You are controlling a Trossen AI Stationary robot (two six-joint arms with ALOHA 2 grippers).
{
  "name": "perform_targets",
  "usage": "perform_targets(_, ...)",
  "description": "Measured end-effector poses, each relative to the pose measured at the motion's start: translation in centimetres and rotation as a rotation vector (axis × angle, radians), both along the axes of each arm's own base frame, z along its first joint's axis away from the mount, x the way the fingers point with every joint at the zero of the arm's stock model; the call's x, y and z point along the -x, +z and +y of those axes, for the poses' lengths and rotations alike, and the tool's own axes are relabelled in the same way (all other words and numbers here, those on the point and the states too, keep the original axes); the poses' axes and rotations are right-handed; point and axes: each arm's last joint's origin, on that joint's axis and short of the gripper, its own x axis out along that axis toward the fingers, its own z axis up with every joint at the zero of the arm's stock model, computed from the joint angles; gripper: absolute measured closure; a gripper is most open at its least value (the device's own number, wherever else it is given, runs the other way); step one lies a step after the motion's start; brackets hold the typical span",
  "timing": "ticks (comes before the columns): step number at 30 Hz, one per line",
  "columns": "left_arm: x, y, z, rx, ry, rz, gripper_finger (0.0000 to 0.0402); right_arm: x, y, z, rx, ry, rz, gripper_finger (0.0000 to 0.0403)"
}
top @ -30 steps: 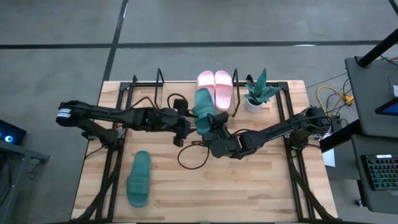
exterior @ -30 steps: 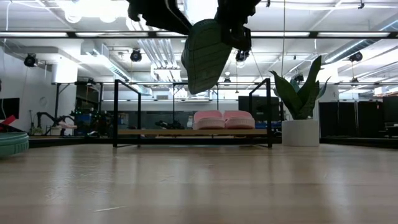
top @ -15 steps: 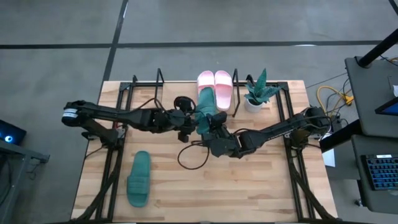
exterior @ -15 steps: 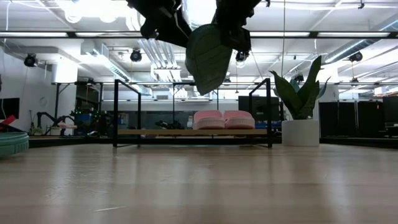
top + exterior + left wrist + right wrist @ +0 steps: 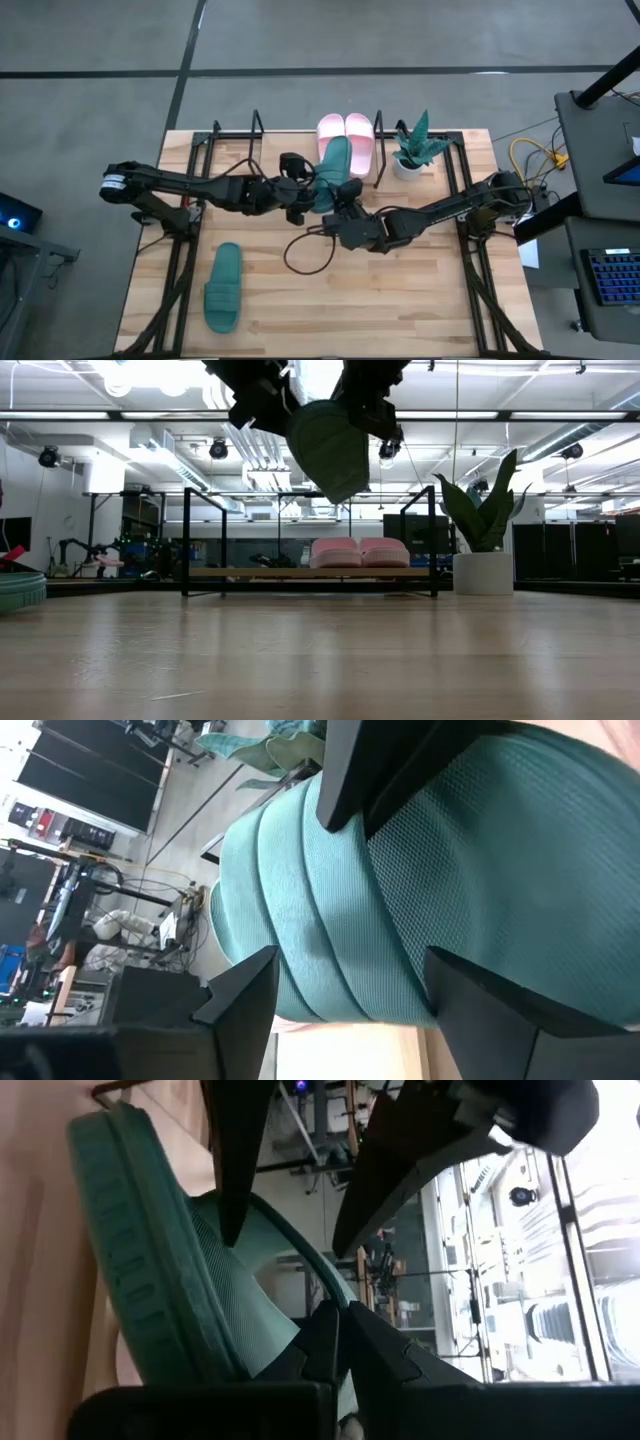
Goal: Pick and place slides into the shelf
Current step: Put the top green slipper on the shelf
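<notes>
One dark green slide hangs in the air between both grippers, just in front of the shelf; in the low view the slide is high above the table. My right gripper is shut on it. My left gripper is open, with its fingers on either side of the slide. The pale pink pair rests sole-down on the shelf's board. The second green slide lies flat on the table near the left front. My right gripper pinches a thin green edge of the slide between its two fingers, beside the strap; the fingers hide which edge. The slide is lifted clear and tilted, its ribbed sole turned sideways. My left gripper: I cannot tell whether its open fingers touch the slide.
A potted plant stands at the shelf's right end, close to the pink pair. The shelf's left part holds nothing. A dark cable loop hangs in the air from my right gripper. Black arm frames run along both table sides.
The held green slide has moved a little toward the far edge and the shelf and has turned, its heel end now pointing more toward the pink pair. My left gripper has moved a little toward the far edge. My right gripper has kept its hold.
</notes>
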Motion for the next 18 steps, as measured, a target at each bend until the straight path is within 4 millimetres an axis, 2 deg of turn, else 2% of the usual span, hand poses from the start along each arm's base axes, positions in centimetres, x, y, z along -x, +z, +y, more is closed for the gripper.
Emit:
perform_targets(10,-0.01,0.17,0.13,-0.032,0.044,-0.015,0.0176,-0.47,0.98,0.35,0.016,0.05,-0.043,0.0394)
perform_targets(14,0.0,0.18,0.16,-0.05,0.042,-0.005,0.021,-0.44,0.98,0.49,0.014,0.053,-0.046,0.0395)
perform_targets(18,0.0,0.18,0.16,-0.053,0.04,-0.002,0.0262,-0.39,0.98,0.66,0.016,0.057,-0.044,0.0395)
